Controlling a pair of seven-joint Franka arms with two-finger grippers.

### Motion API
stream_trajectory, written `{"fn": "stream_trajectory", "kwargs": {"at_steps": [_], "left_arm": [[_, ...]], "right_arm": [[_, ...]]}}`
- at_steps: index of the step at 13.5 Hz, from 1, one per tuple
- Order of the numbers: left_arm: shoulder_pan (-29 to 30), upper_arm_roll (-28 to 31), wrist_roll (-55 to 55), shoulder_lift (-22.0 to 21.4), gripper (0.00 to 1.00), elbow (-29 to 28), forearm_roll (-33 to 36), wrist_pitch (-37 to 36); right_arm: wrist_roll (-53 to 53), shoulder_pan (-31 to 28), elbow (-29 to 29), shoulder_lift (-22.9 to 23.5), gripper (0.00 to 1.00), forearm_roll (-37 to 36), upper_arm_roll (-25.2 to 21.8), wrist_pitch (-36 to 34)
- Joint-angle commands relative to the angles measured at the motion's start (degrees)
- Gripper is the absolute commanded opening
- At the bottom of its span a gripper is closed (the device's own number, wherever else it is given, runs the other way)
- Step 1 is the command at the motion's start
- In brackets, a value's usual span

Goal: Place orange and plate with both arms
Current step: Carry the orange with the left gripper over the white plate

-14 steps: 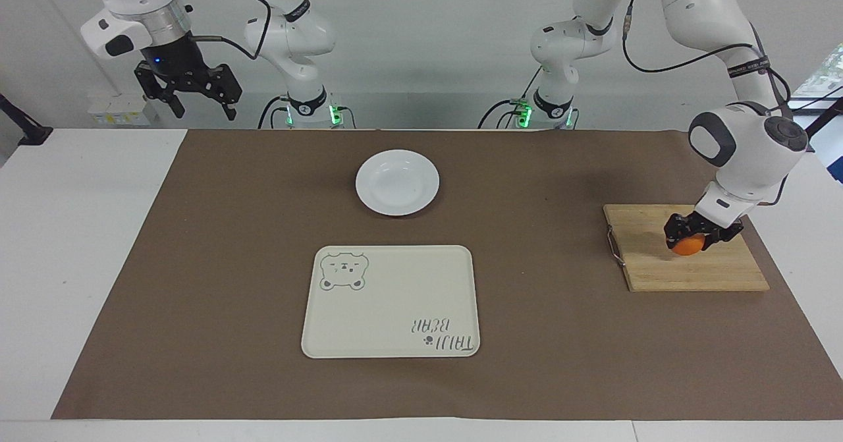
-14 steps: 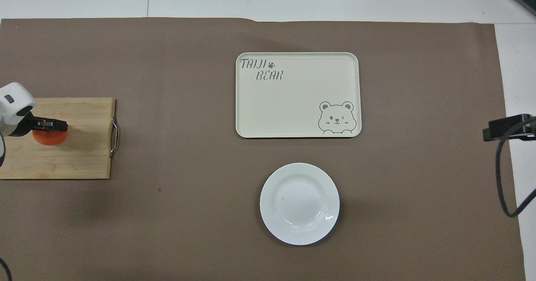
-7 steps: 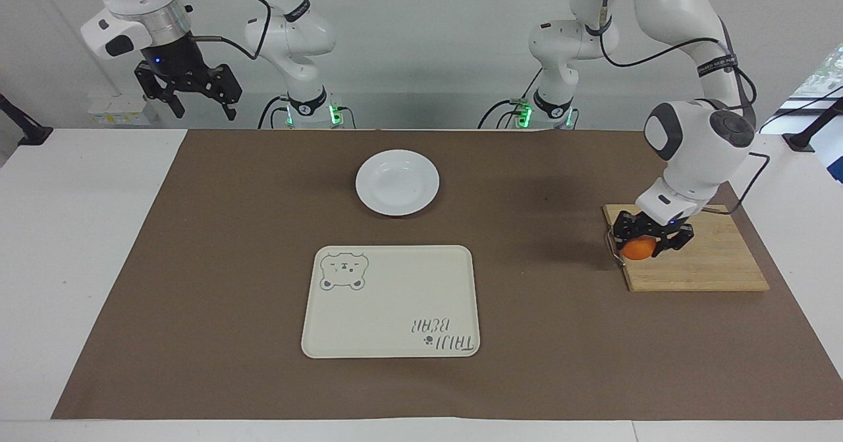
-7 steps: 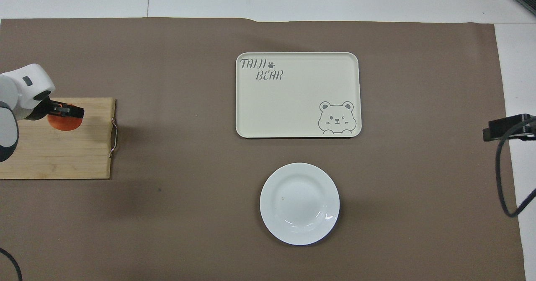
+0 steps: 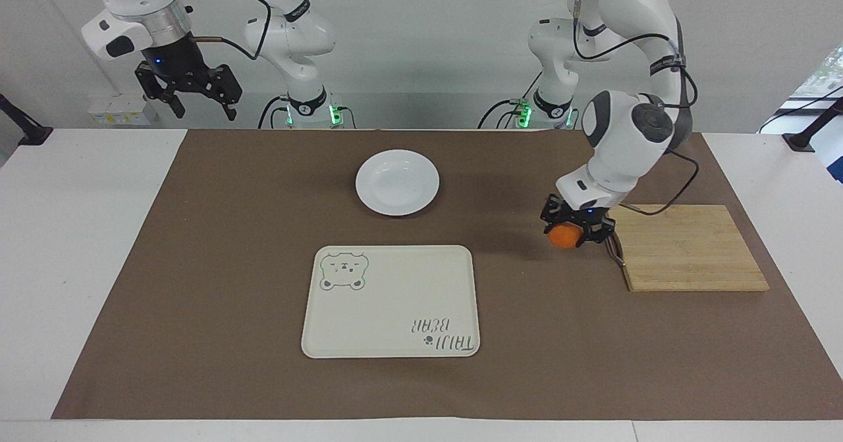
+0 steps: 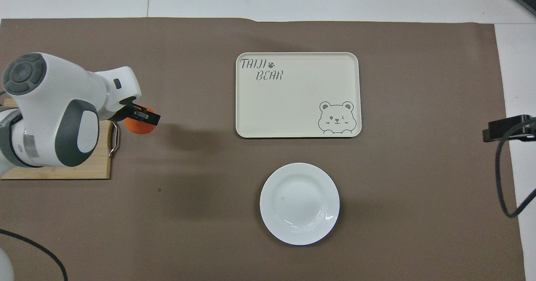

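The left arm's black two-finger gripper (image 5: 577, 226) clasped the small round orange fruit (image 5: 566, 236) above the brown mat (image 5: 197, 264), beside the wooden board (image 5: 685, 248). The right gripper (image 5: 191, 93) waited aloft, fingers spread and empty.

Bright, even light falls from overhead. Both views are sharp, without visible edge distortion. A soft, blurred shadow lies on the brown mat (image 5: 197, 264) under the left hand (image 5: 577, 226), and curved glare streaks the white plate (image 6: 300, 203).
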Motion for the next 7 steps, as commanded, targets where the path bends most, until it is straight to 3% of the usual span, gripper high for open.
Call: {"fn": "stream_trajectory", "kwargs": {"at_steps": [1,3,7], "left_arm": [[-7.1,-0.2,-4.7,-1.2,0.0,0.8,-1.7,-0.4],[-10.3,-2.6,-15.6,-1.2,0.0,1.7,-1.6,0.9],[-11.2,-9.1,-29.0,0.0,0.0,3.0,-2.7,2.2]], "right_arm": [[-1.5,-1.1,-1.5,-1.4,1.0,1.4,0.2,-0.2],[-1.5,-1.2,-1.5,-1.4,1.0,1.4,0.2,-0.2],[-1.5,-1.2,-1.5,-1.4,1.0,1.4,0.2,-0.2]]}}
